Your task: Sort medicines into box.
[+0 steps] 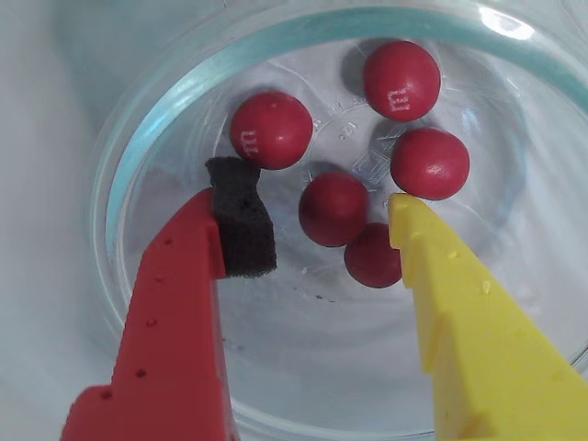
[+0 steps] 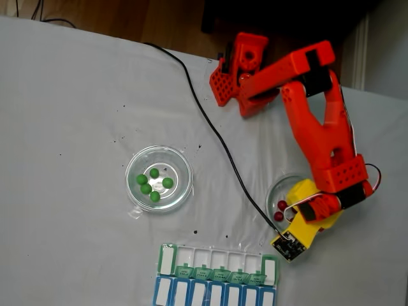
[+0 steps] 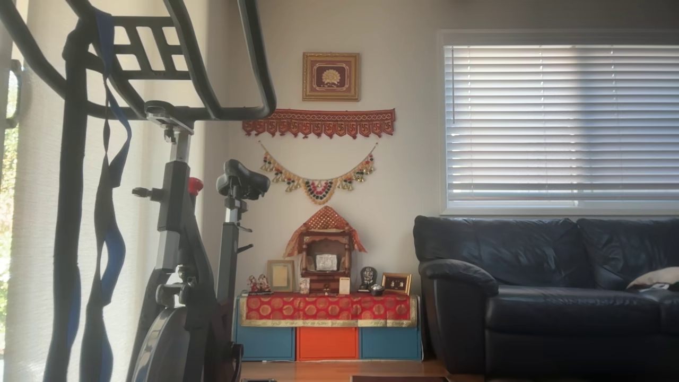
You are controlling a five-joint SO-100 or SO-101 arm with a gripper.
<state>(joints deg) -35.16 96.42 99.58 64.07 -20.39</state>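
Observation:
Several dark red medicines (image 1: pixel 333 209) lie in a clear round glass dish (image 1: pixel 138 165) in the wrist view. My gripper (image 1: pixel 317 195) hangs open just above them, its red finger with a black foam pad (image 1: pixel 243 220) at the left and its yellow finger (image 1: pixel 432 266) at the right. One red pill sits between the fingertips and another lies against the yellow tip. The fixed view shows the same dish (image 2: pixel 275 189) with two red pills (image 2: pixel 281 204) showing beside the yellow wrist (image 2: pixel 305 226). Several green medicines (image 2: pixel 153 185) lie in a second dish (image 2: pixel 132 167). The box (image 2: pixel 217 274) lies at the table's near edge.
A black cable (image 2: pixel 210 121) runs across the grey table from its far edge to the wrist. The red arm (image 2: pixel 319 127) reaches over the table's right side. The other view shows a room with an exercise bike (image 3: pixel 180 239) and a sofa (image 3: pixel 546 292).

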